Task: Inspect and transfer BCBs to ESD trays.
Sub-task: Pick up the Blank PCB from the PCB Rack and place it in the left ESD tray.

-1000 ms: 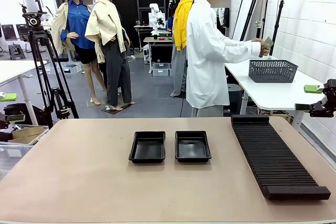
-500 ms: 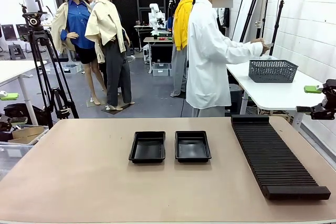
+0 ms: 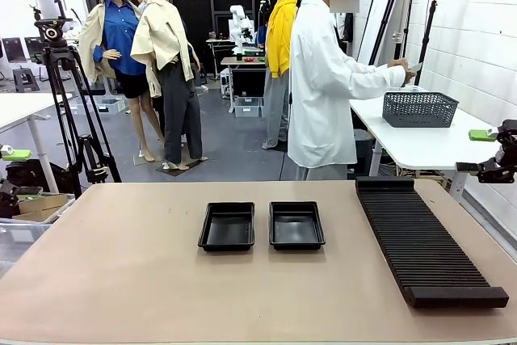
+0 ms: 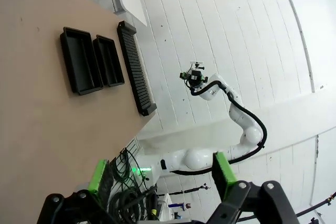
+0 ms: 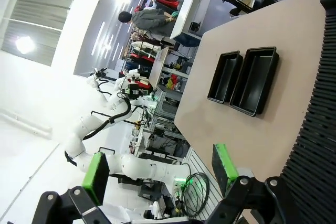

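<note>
– Claws nearest the lens first: how does the left claw (image 4: 161, 170) stand?

– Released. In its wrist view the two green-padded fingers (image 4: 98, 174) rise from the bottom edge, wide apart, with nothing between them.

– And the right claw (image 5: 159, 169)?

– Released too, pads spread, gripping nothing (the ribbed rack (image 5: 317, 103) runs along the right edge of that view, beyond it).

– Where are the ESD trays?

– On the tabletop (image 3: 121, 280), at the centre of the front frame. The left tray (image 3: 227, 226) and the right tray (image 3: 296, 225) lie side by side with a narrow gap between them. Their long sides run away from the camera, and both show bare black floors.

– What lies to the right of them?

– The ribbed rack, long and black, at the lower right of the frame. It is well apart from the trays and stretches from near the front edge toward the far edge.

– Farther off?

– A person (image 3: 323, 86) in a white coat stands past the tabletop's far edge, upper centre-right. They are turned toward a white table (image 3: 420, 147) that carries a dark mesh basket (image 3: 419, 108). One hand (image 3: 400, 66), raised above the basket, holds something small and pale. Whether it is a BCB I cannot tell.
</note>
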You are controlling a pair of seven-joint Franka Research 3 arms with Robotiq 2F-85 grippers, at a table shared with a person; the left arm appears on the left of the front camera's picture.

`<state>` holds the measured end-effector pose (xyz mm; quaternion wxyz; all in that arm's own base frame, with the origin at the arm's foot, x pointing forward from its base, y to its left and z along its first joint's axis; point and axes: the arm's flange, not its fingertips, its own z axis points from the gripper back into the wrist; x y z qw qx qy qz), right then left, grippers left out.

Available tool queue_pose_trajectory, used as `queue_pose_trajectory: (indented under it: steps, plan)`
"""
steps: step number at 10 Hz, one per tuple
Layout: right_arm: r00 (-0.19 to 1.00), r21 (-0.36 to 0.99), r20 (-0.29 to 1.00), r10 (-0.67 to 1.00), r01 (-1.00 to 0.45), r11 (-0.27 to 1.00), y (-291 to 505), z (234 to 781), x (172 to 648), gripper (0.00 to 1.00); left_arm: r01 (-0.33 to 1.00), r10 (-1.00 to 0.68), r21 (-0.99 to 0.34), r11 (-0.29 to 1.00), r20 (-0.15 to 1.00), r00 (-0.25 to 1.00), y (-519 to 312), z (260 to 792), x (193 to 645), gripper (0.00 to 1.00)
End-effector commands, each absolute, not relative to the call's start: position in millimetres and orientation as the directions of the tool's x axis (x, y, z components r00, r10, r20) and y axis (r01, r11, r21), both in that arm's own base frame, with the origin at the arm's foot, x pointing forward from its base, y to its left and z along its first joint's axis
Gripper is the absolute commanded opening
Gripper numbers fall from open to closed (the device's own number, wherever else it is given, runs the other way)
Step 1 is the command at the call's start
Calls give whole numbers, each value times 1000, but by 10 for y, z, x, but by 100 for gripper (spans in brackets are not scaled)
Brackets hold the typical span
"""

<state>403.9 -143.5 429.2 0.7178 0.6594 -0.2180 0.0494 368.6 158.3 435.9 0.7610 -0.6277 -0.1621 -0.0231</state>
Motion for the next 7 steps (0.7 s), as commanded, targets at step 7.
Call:
queue_pose_trajectory:
  steps: [7]
  plan:
    - [896, 922, 384, -222, -362, 135, -1434, 4291, 4023, 100, 232, 171, -950, 209, 270, 948, 1576, 4341, 3678, 100]
